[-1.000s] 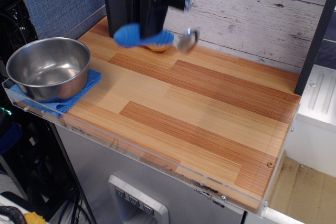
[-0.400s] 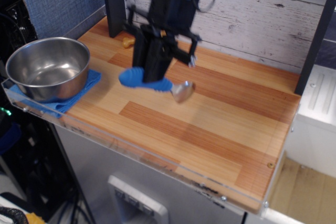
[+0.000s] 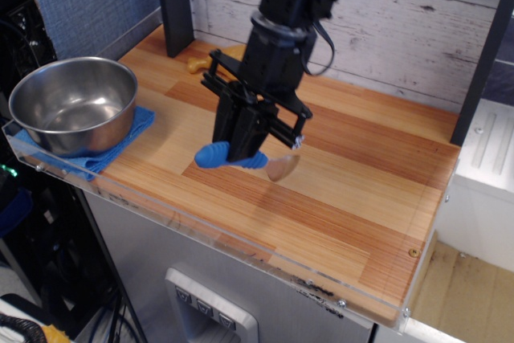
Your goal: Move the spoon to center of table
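Note:
The spoon [image 3: 233, 156] has a ribbed blue handle and a silver bowl [image 3: 282, 168]. It lies level, handle to the left, at or just above the wooden table [image 3: 353, 190] near its middle; I cannot tell whether it touches the wood. My black gripper [image 3: 243, 144] comes down from above and is shut on the blue handle. The fingers hide the handle's middle.
A steel bowl [image 3: 74, 104] stands on a blue cloth [image 3: 128, 136] at the table's left end. A tan toy drumstick [image 3: 197, 63] lies at the back left by a black post [image 3: 175, 2]. A clear acrylic rim [image 3: 241, 242] runs along the front edge. The plank wall is behind.
My gripper carried the spoon straight down toward the table's middle. The drumstick behind it has come into view.

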### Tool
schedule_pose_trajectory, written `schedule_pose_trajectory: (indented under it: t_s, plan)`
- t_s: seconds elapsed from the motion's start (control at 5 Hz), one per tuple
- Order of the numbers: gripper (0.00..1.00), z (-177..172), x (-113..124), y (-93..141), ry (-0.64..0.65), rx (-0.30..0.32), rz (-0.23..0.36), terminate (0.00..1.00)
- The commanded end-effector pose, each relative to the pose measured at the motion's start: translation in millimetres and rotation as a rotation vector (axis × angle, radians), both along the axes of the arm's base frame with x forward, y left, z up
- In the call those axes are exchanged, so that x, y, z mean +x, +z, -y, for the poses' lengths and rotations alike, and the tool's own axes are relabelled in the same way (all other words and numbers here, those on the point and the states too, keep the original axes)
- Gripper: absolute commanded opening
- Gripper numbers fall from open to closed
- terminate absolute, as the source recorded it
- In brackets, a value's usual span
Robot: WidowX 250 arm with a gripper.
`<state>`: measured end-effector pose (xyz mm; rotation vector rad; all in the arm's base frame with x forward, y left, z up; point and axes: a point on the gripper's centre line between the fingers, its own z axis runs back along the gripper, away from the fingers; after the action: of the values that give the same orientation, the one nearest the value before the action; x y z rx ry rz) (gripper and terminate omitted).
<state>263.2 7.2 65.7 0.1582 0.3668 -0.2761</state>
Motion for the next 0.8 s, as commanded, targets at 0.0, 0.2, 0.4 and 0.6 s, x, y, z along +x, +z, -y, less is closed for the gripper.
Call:
schedule_pose_trajectory:
  t_s: [0.0,0.2,0.4,0.6]
  plan:
    - [0.00,-1.3,2.5,18.4,-0.044,0.020,-0.059,0.00]
    - [0.00,0.0,5.3,15.0,-0.033,-0.012,0.035,0.00]
    - [0.00,-1.5,9.6,10.0,-0.057,0.013,0.161,0.00]
    - [0.00,-2.7,13.7,5.9,-0.069,0.038,0.276,0.00]
